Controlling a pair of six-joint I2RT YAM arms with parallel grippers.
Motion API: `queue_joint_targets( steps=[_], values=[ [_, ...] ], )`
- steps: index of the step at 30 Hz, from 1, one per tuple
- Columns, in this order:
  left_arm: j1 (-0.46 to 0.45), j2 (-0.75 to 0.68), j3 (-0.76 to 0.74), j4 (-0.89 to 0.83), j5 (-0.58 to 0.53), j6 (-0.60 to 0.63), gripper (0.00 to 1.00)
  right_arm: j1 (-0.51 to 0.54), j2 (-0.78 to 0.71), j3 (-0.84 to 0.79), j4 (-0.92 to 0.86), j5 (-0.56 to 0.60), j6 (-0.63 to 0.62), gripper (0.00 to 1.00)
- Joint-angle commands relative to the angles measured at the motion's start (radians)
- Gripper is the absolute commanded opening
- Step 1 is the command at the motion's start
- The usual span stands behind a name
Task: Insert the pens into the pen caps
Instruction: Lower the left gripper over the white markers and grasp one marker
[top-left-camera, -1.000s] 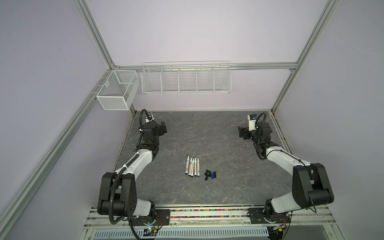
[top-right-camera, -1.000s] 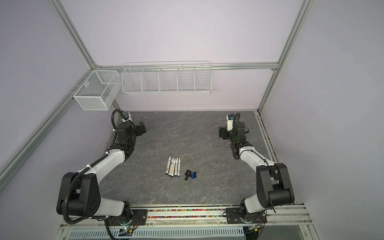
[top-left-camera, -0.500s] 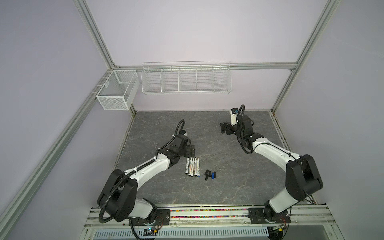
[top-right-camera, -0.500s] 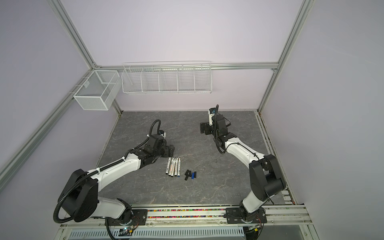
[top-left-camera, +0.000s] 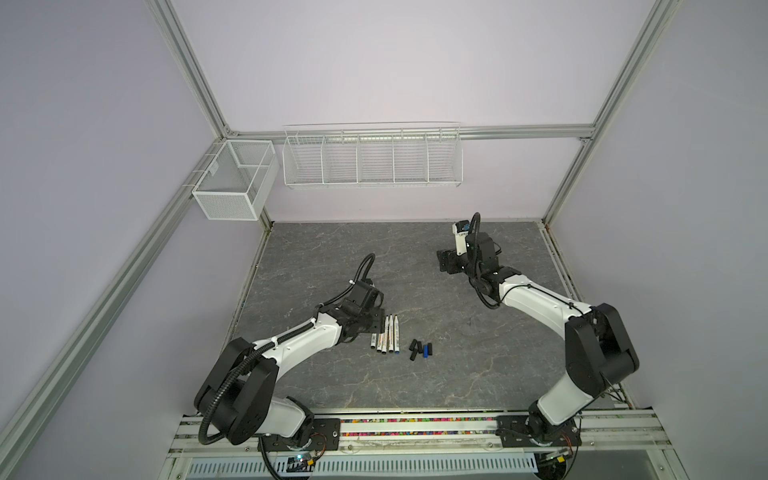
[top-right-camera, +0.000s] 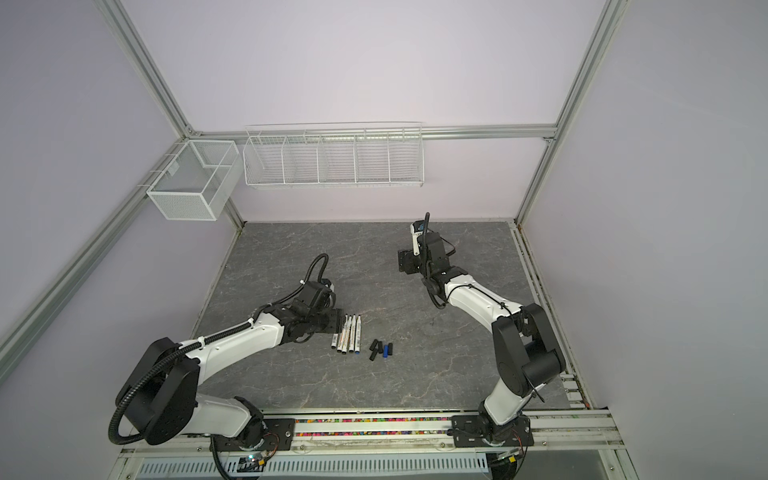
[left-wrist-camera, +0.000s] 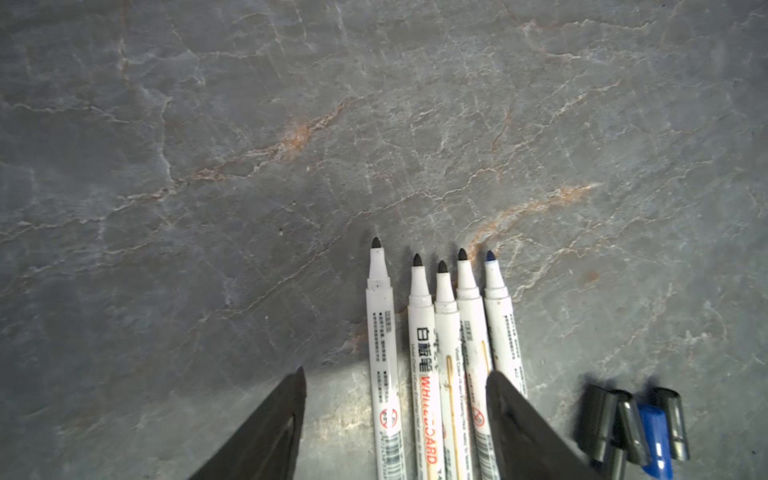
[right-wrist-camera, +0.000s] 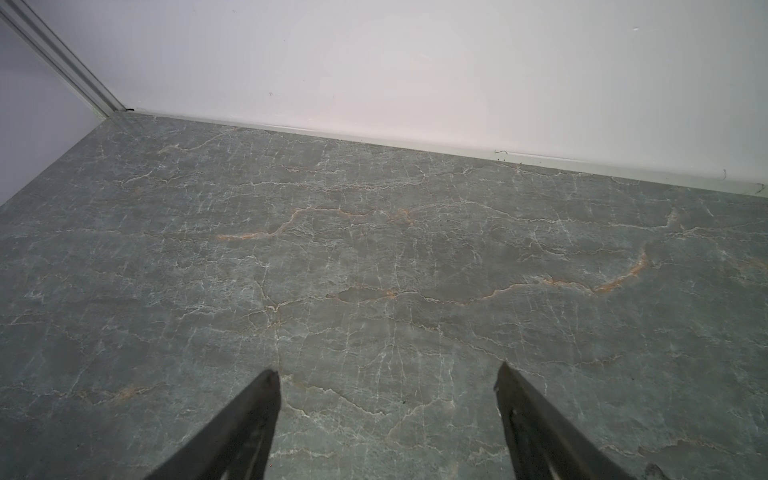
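Left wrist view: my left gripper (left-wrist-camera: 397, 376) stands wide open, its two dark fingers (left-wrist-camera: 270, 424) spread to either side of the pens (left-wrist-camera: 440, 353). It has hold of nothing. I cannot tell whether a finger touches a barrel.

All five pens lie uncapped on the counter (left-wrist-camera: 208, 166), side by side with their tips pointing the same way. Four are black-tipped. The blue-tipped pen (left-wrist-camera: 496, 307) lies at one end of the row, partly hidden behind one finger. The black-tipped pen at the other end lies slightly apart from its neighbours, which touch.

The pen caps (left-wrist-camera: 636, 424) sit in a tight cluster just beside the blue-tipped pen. They are black apart from one blue cap (left-wrist-camera: 656, 436), which lies among them.

In both top views the row of pens (top-left-camera: 386, 334) (top-right-camera: 348, 332) lies near the middle of the counter, tips toward 12 o'clock. The cluster of caps (top-left-camera: 420, 349) lies at about 4 o'clock of the row. My left gripper (top-left-camera: 372, 324) is at the 9 o'clock edge of the row.

My right gripper (top-left-camera: 444, 262) is well apart from the pens, at about 1 o'clock of them. The right wrist view shows its jaws wide open (right-wrist-camera: 386, 374) with nothing between them, only bare counter (right-wrist-camera: 374, 270) ahead and the wall (right-wrist-camera: 415, 62) beyond.
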Motion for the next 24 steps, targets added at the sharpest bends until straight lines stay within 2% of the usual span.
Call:
queue_joint_targets(
  steps=[1, 4, 9, 12, 19, 24],
  values=[
    [-0.004, 0.010, -0.017, -0.009, 0.010, -0.029, 0.65, 0.004, 0.007, 0.002, -0.006, 0.023, 0.024, 0.82],
    [-0.004, 0.060, 0.000, -0.015, 0.018, -0.029, 0.62, 0.004, 0.006, 0.003, -0.009, 0.031, 0.026, 0.80],
    [-0.004, 0.129, 0.031, -0.031, 0.008, -0.034, 0.47, 0.005, 0.004, 0.005, -0.010, 0.031, 0.028, 0.78],
    [-0.005, 0.141, 0.031, -0.030, 0.018, -0.034, 0.42, 0.004, 0.003, 0.003, -0.013, 0.032, 0.029, 0.78],
    [-0.004, 0.177, 0.026, -0.032, 0.048, -0.042, 0.39, 0.003, 0.004, 0.002, -0.014, 0.037, 0.037, 0.78],
    [-0.004, 0.185, 0.022, -0.052, 0.044, -0.047, 0.27, 0.004, -0.001, -0.006, -0.009, 0.074, 0.046, 0.78]
  ],
)
